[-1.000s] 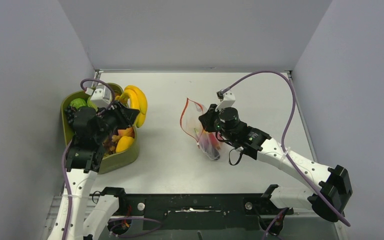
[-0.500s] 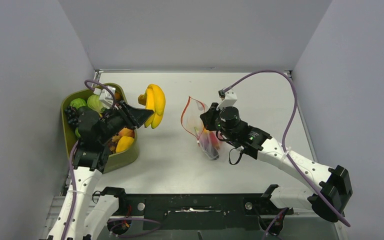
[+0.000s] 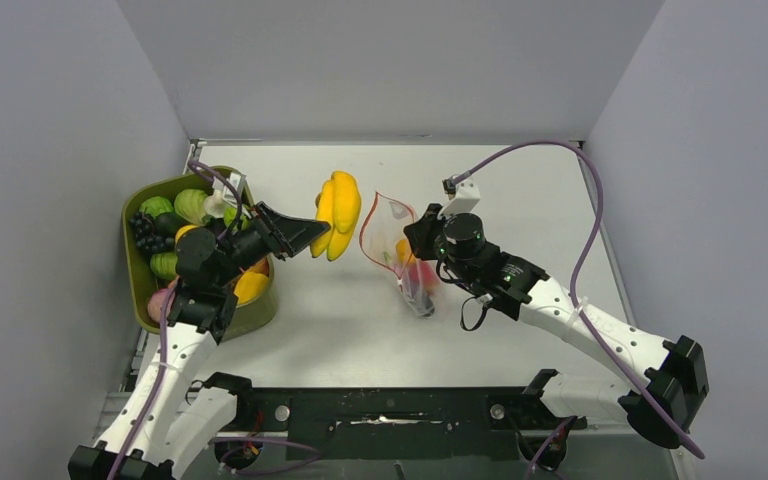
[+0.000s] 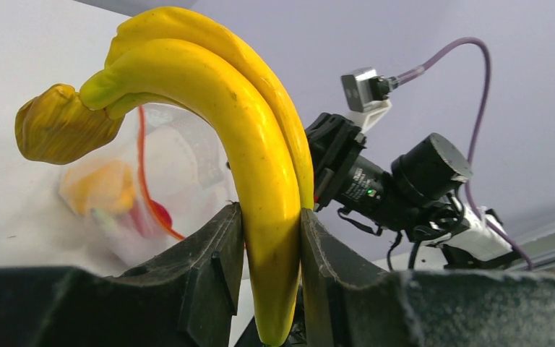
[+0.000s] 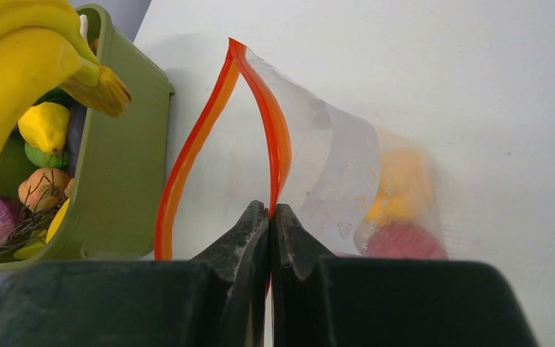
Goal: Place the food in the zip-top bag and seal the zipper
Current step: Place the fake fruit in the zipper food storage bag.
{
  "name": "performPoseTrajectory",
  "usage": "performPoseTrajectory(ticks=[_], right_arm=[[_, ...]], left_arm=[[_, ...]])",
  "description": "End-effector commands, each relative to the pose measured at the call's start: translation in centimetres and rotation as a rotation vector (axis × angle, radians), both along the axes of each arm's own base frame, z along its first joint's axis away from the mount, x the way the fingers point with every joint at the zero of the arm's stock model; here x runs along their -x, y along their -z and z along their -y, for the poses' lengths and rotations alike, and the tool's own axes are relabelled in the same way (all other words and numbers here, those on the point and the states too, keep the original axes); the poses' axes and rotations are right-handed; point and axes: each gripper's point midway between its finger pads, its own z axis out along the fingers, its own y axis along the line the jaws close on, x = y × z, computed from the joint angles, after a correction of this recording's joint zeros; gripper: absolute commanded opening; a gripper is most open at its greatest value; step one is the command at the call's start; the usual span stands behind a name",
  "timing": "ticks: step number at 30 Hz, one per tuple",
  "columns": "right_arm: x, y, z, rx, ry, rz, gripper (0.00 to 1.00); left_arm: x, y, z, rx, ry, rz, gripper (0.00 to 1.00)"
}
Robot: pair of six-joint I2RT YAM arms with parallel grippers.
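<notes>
My left gripper (image 3: 305, 232) is shut on a yellow banana bunch (image 3: 338, 213), held in the air just left of the zip-top bag (image 3: 392, 238); the wrist view shows the banana bunch (image 4: 253, 159) clamped between the jaws of the left gripper (image 4: 271, 231). The bag's mouth gapes open, its red zipper (image 5: 274, 137) split into two strips. My right gripper (image 5: 269, 213) is shut on the right zipper strip, holding the mouth up. Yellow and red food (image 5: 401, 217) lies inside the bag. More food (image 3: 175, 235) fills the tray.
The olive-green tray (image 3: 250, 318) stands at the left edge, also visible in the right wrist view (image 5: 126, 166). Grey walls enclose the white table (image 3: 520, 190) on three sides. The black arm-base rail (image 3: 390, 410) runs along the near edge.
My left gripper has lifted the banana bunch out of the tray and carried it right, up to the bag's open mouth. The right gripper has kept its hold on the zipper.
</notes>
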Motion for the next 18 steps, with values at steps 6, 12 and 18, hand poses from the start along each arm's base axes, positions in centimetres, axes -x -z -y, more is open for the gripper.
performPoseTrajectory(ticks=[6, 12, 18], right_arm=[[-0.8, -2.3, -0.9, -0.101, 0.008, 0.051, 0.0], [-0.7, -2.1, -1.1, -0.108, 0.0, 0.043, 0.0], [-0.6, -2.1, -1.2, -0.113, -0.004, 0.041, 0.0]], left_arm=[[2.2, -5.5, 1.5, 0.234, 0.078, 0.1, 0.13], [2.0, -4.5, 2.8, 0.309, 0.087, 0.045, 0.13], [2.3, -3.5, 4.1, 0.399, 0.15, 0.013, 0.12]])
